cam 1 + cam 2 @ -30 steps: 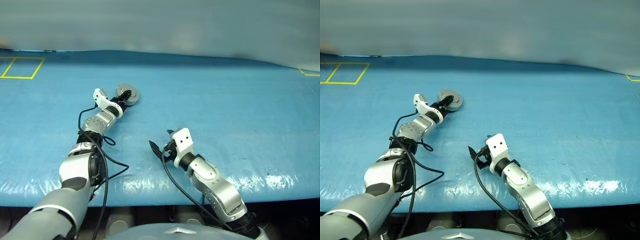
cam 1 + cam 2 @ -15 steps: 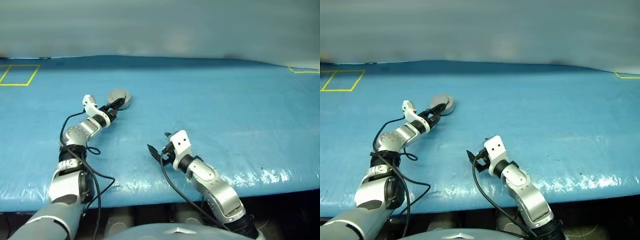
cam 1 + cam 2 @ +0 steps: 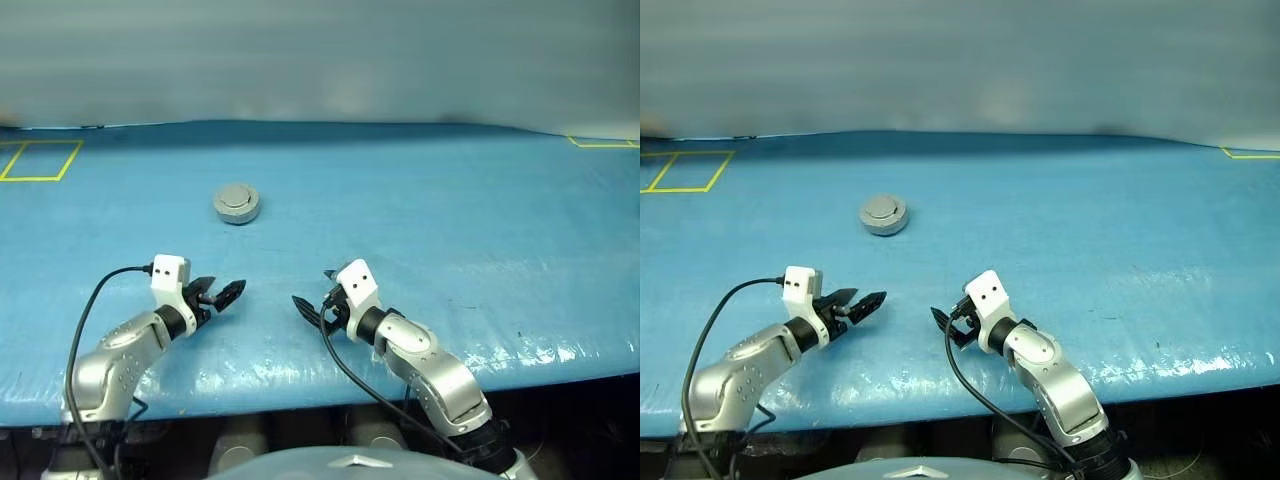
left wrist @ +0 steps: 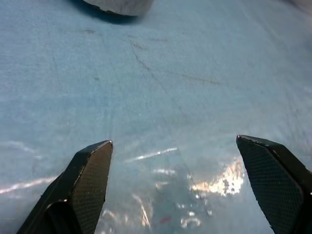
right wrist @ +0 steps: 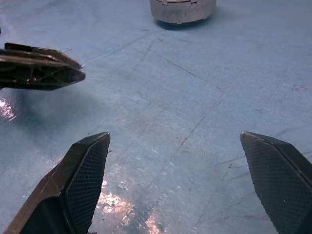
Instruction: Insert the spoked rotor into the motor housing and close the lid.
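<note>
- Motor housing [image 3: 237, 204] sits alone mid-table on the blue table cover [image 3: 450, 230], upright. Lid [image 3: 883, 209] on top: smooth silver face w/ raised round centre up, looks flush.
- No windings or rotor visible, so rotor is prob. inside already.
- Left gripper [image 3: 219, 295] low near the front edge, well apart from housing, jaws spread wide, empty.
- Right gripper [image 3: 312, 305] just beside it, tips facing the left's, also gaping wide, empty.
- Step: reads as post-closing, assy looks done; both arms still moving.
- Next: if anything, check lid seating. Would need a reach fwd to the housing and a light press on top. Can't tell from here if lid is fully seated.
</note>
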Robot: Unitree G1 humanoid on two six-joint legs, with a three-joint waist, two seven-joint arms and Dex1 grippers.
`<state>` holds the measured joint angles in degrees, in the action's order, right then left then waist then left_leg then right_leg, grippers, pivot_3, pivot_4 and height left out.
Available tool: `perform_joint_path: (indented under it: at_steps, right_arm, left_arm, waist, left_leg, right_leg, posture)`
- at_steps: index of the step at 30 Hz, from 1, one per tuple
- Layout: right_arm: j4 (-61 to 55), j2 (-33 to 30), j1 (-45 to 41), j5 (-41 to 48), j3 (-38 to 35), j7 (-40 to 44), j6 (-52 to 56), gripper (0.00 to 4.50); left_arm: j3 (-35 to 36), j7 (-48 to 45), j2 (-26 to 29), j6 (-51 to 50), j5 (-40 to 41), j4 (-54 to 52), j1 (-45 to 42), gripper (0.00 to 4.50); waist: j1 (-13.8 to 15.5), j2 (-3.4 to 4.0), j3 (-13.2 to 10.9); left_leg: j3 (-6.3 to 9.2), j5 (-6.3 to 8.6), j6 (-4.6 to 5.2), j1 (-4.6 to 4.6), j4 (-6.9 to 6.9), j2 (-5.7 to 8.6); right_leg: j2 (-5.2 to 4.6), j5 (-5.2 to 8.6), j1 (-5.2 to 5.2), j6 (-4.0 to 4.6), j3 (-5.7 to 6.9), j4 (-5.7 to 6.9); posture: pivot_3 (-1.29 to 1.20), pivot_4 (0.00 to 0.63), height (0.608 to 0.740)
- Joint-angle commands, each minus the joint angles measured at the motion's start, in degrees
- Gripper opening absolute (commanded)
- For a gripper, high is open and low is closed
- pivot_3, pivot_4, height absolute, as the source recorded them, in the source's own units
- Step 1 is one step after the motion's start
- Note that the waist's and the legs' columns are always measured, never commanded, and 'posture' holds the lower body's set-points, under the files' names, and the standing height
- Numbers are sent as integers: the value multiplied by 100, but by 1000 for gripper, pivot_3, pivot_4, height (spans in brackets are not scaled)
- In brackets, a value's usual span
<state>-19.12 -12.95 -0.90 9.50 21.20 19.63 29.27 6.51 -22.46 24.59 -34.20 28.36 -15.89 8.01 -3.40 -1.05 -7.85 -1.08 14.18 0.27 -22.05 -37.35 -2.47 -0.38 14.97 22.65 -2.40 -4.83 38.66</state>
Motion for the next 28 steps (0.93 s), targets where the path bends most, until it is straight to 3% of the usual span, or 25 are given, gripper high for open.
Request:
perform_joint_path:
  at_steps: [1,4,7,15,28]
  right_arm:
    - [-82,-85,-12,-272,-44,11,-529,4500]
    - [-5,-99,42,-445,-99,-45,-882,4500]
    - [31,19,130,-453,-226,-114,-1123,4500]
    - [50,53,248,-436,-175,151,-1509,4500]
    - [-260,87,686,-208,-282,355,-1614,4500]
  left_arm:
    - [-384,284,-64,1308,-1129,-411,344,4450]
    - [-657,655,-101,2566,-2185,-574,595,4450]
    - [-779,848,-250,3158,-2607,-572,773,4450]
    - [-782,618,-666,3410,-2390,-356,856,4450]
    - [-665,367,-685,3405,-2287,-116,534,4450]
  waist:
    - [15,-10,-5]
    - [71,-26,-5]
    - [131,-27,-5]
    - [134,-38,-12]
    - [131,-43,-15]
  left_leg:
    - [-5,0,0,-4,4,0]
    - [-6,0,1,-59,6,-2]
    - [-12,3,5,-90,7,1]
    - [-20,12,21,-97,3,4]
    - [-17,12,21,-96,1,1]
  right_leg:
    - [-1,0,7,0,-4,-3]
    - [6,-10,60,14,-4,-5]
    - [21,-20,92,24,-5,-4]
    - [20,-15,89,9,-2,-18]
    - [25,-11,85,0,2,-17]
  posture:
    - [0,150,740]
    - [0,150,740]
    - [0,150,740]
    - [0,150,740]
    - [0,150,740]
